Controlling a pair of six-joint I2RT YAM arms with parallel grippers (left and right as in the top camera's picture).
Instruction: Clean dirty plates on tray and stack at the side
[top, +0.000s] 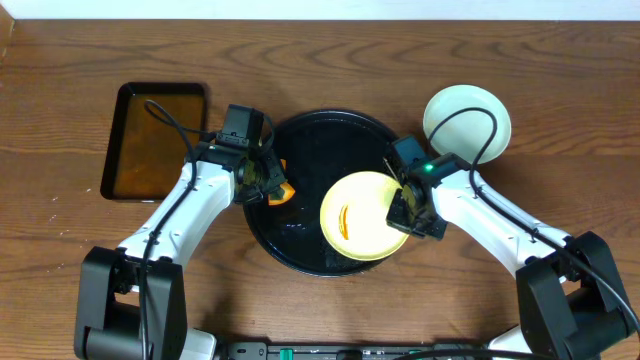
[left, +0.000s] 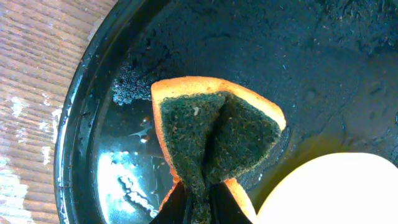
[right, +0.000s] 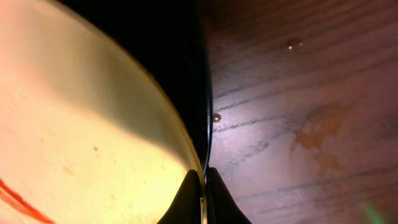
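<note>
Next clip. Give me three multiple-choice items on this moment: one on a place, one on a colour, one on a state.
1. Where does the pale mint plate sit?
A in the rectangular tray
B on the table, right of the round black tray
C on the round black tray

2. What colour is the plate over the round black tray?
A pale yellow
B red
C black

3. The left gripper is:
A open and empty
B shut on a plate
C shut on an orange sponge

Key: B, the mint plate lies on wood, off the tray; A, it is a pale yellow plate with an orange smear; C, the fingers pinch the folded sponge.
</note>
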